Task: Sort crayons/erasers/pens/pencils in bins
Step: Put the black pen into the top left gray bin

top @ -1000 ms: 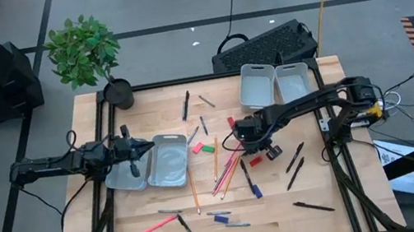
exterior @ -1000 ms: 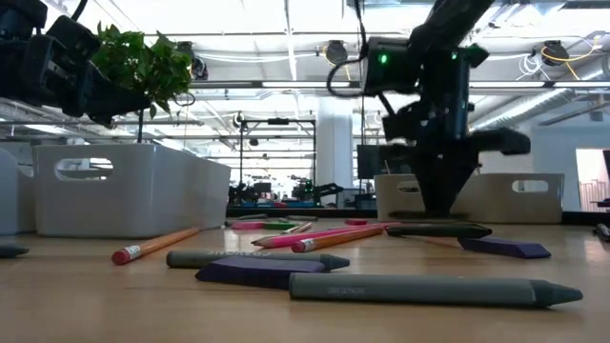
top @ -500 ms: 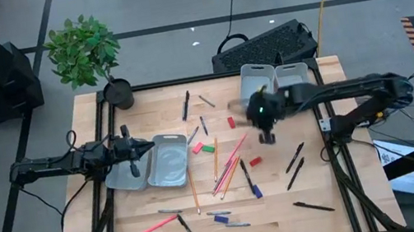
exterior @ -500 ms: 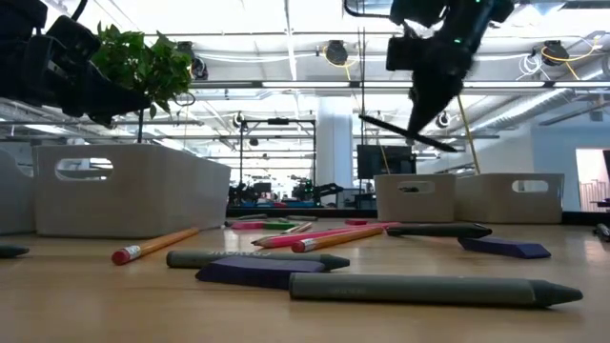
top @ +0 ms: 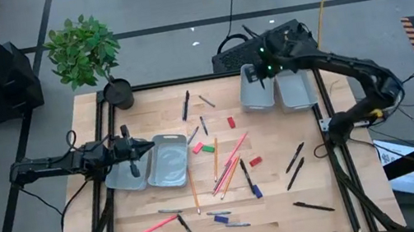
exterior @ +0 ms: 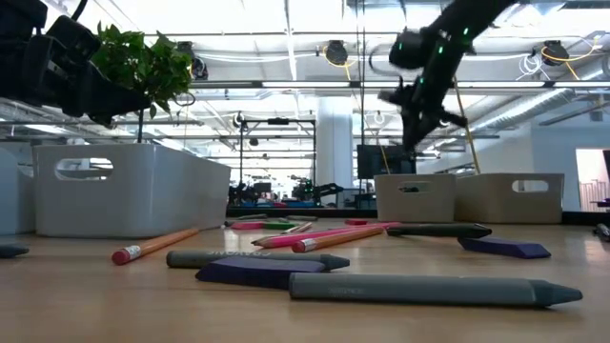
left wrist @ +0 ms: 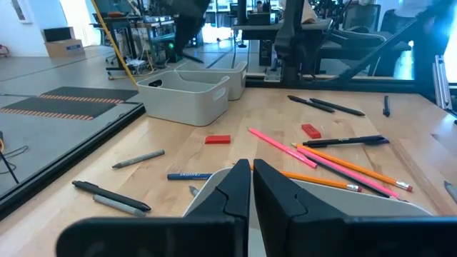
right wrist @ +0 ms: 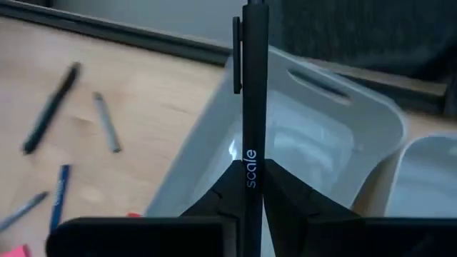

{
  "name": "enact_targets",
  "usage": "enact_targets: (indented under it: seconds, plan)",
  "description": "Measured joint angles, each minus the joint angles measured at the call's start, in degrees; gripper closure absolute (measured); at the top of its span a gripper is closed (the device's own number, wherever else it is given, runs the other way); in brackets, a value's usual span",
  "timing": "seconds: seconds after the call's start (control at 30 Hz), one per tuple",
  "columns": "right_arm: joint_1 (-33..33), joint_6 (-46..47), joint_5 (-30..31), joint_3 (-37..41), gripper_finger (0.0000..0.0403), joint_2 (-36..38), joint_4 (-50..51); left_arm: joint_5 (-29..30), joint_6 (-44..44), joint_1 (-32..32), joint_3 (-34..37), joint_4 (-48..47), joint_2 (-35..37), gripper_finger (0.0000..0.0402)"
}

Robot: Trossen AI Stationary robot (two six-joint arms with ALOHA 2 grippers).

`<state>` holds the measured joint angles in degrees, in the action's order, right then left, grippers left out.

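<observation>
Right gripper (right wrist: 250, 187), fingers clamped on black pen (right wrist: 254, 86), poised above far bin pair (top: 276, 88), over its left-hand bin (right wrist: 307, 153). Left gripper (left wrist: 251, 187), fingers pressed together with nothing between, parked at near pair of bins (top: 152, 164), well apart from far pair.

The word "scale" runs in white along the black pen (right wrist: 251, 107).
</observation>
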<state>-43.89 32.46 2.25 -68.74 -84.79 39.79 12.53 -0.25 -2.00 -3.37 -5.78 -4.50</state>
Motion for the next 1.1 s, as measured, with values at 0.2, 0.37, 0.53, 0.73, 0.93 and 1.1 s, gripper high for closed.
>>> enact_targets:
  seconds: [0.2, 0.37, 0.53, 0.73, 0.93, 1.1]
  plan:
    - [-0.28, 3.88, -0.77, 0.01, 0.0372, -7.05, 1.64, 0.0, 0.0, -0.02, -0.01, 0.01, 0.0, 0.0378]
    - [1.24, 9.41, -0.79, 0.01, 0.0371, -11.82, 2.1, 0.0, 0.0, -0.01, 0.01, 0.0, -0.01, 0.0378]
    - [2.62, 12.87, -0.17, 0.01, 0.037, -15.96, 2.93, 0.0, 0.0, -0.02, -0.01, 0.0, -0.01, 0.0378]
    - [2.6, 15.0, 1.15, 0.01, 0.035, -17.4, 2.38, 0.0, 0.0, -0.01, 0.01, 0.0, 0.01, 0.0378]
    - [2.96, 15.01, 2.86, 0.01, 0.0309, -14.69, 1.46, 0.0, 0.0, -0.02, -0.01, 0.0, 0.01, 0.0378]
    - [6.8, 15.63, 4.01, 0.03, 0.0311, -7.7, 2.2, 0.0, 0.0, 0.0, 0.01, 0.0, -0.01, 0.0378]
